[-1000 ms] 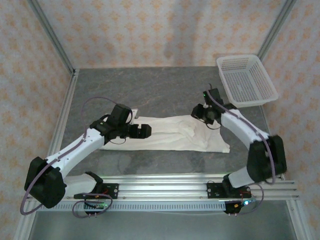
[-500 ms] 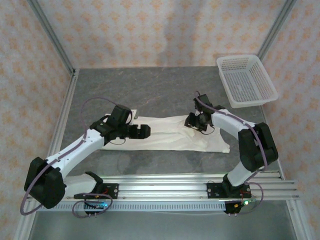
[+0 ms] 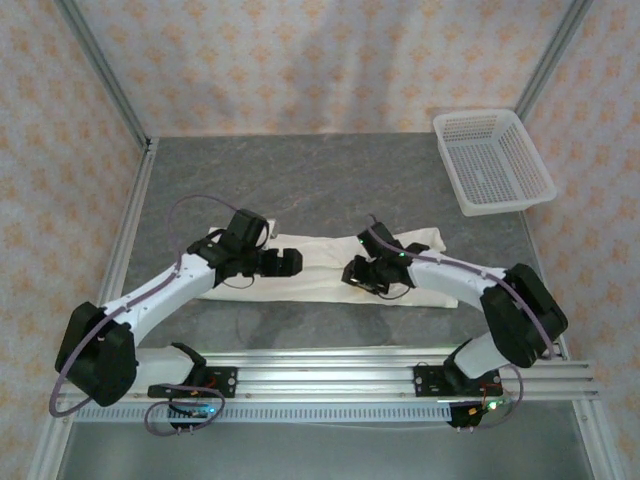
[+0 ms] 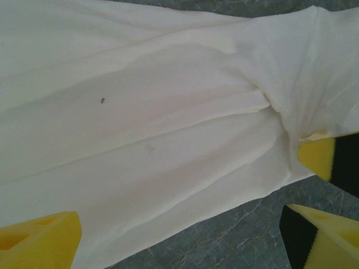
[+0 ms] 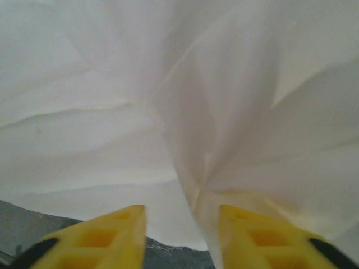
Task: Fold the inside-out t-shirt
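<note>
A grey marbled table (image 3: 330,170) is seen, and across its middle the inside-out t-shirt (image 3: 320,280) is laid as a long, wrinkled cream band running left to right, with its right part doubled over itself. A white mesh basket (image 3: 495,160) is set at the far right corner, well apart from the cloth. The left gripper (image 3: 292,262) is held low over the left half of the shirt; from its wrist its jaws are seen spread wide and released above the cloth's near edge (image 4: 168,140). The right gripper (image 3: 358,275) is lowered onto the middle of the shirt. From its wrist its yellow fingers (image 5: 112,241) are seen partly apart, and a raised ridge of cloth (image 5: 190,112) is run down between them without being clamped.
</note>
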Action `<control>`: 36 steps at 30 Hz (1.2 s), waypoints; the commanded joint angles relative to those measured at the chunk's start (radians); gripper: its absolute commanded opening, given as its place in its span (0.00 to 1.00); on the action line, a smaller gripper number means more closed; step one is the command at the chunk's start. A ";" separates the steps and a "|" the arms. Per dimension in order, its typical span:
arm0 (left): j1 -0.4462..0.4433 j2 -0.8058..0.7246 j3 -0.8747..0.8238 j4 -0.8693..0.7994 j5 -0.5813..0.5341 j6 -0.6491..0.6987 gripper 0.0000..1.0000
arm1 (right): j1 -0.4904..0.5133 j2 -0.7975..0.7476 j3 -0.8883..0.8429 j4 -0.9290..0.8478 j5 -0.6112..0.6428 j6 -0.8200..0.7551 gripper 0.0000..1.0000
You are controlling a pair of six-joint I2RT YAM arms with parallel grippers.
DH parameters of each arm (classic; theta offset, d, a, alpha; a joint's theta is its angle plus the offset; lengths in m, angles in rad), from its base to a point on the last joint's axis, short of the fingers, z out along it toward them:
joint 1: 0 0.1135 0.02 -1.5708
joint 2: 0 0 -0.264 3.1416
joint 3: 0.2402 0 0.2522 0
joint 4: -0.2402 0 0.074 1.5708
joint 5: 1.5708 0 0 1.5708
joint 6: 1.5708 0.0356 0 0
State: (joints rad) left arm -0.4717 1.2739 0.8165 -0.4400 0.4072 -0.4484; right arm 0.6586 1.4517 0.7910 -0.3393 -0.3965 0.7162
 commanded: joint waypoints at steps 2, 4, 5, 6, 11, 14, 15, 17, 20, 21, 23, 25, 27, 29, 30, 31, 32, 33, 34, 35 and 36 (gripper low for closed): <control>-0.010 0.020 0.000 0.037 -0.009 -0.041 0.92 | -0.056 -0.154 0.085 -0.171 0.243 -0.037 0.47; -0.010 0.022 0.006 0.031 -0.030 -0.063 0.88 | -0.121 -0.190 0.093 -0.204 0.279 -0.074 0.47; -0.010 0.020 0.008 0.023 -0.060 -0.080 0.81 | -0.162 -0.198 0.091 -0.216 0.289 -0.093 0.45; -0.010 0.019 0.008 0.011 -0.101 -0.123 0.73 | -0.203 -0.196 0.089 -0.222 0.296 -0.116 0.40; -0.006 0.065 0.038 -0.091 -0.353 -0.266 0.00 | -0.350 -0.089 0.080 -0.214 0.288 -0.197 0.06; -0.001 0.139 0.083 -0.121 -0.411 -0.323 0.00 | -0.389 0.004 0.091 -0.213 0.275 -0.217 0.00; 0.003 0.165 0.098 -0.131 -0.435 -0.354 0.00 | -0.401 0.029 0.090 -0.205 0.275 -0.218 0.00; 0.011 0.215 0.123 -0.133 -0.471 -0.400 0.00 | -0.419 0.070 0.085 -0.186 0.276 -0.220 0.00; 0.032 0.299 0.158 -0.118 -0.486 -0.475 0.00 | -0.432 0.121 0.095 -0.182 0.283 -0.227 0.00; 0.040 0.330 0.166 -0.098 -0.477 -0.495 0.00 | -0.434 0.133 0.099 -0.181 0.284 -0.227 0.00; 0.050 0.396 0.180 -0.064 -0.471 -0.543 0.00 | -0.433 0.155 0.100 -0.176 0.275 -0.218 0.00; 0.065 0.464 0.202 -0.030 -0.460 -0.577 0.00 | -0.433 0.173 0.100 -0.173 0.259 -0.200 0.00; 0.080 0.529 0.242 0.006 -0.451 -0.601 0.00 | -0.433 0.182 0.092 -0.171 0.246 -0.170 0.00; 0.084 0.592 0.285 0.047 -0.480 -0.610 0.00 | -0.433 0.176 0.060 -0.142 0.211 -0.119 0.00; 0.090 0.627 0.318 0.064 -0.495 -0.610 0.00 | -0.432 0.170 0.033 -0.115 0.184 -0.074 0.00; 0.098 0.684 0.352 0.075 -0.495 -0.606 0.00 | -0.430 0.164 0.004 -0.085 0.148 -0.032 0.00; 0.110 0.728 0.395 0.090 -0.485 -0.600 0.00 | -0.426 0.152 -0.033 -0.049 0.097 0.021 0.00; 0.121 0.768 0.442 0.110 -0.472 -0.589 0.00 | -0.416 0.135 -0.071 -0.017 0.064 0.073 0.00; 0.127 0.806 0.485 0.122 -0.462 -0.579 0.00 | -0.398 0.109 -0.105 0.005 0.050 0.119 0.00; 0.130 0.849 0.544 0.137 -0.451 -0.561 0.00 | -0.369 0.073 -0.143 0.023 0.045 0.168 0.00; 0.133 0.886 0.599 0.151 -0.433 -0.541 0.00 | -0.329 0.030 -0.177 0.026 0.060 0.213 0.00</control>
State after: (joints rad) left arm -0.3553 2.0396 1.3487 -0.3408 -0.0402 -1.0119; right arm 0.2543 1.5105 0.7258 -0.3035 -0.2527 0.7506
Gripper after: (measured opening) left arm 0.041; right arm 0.042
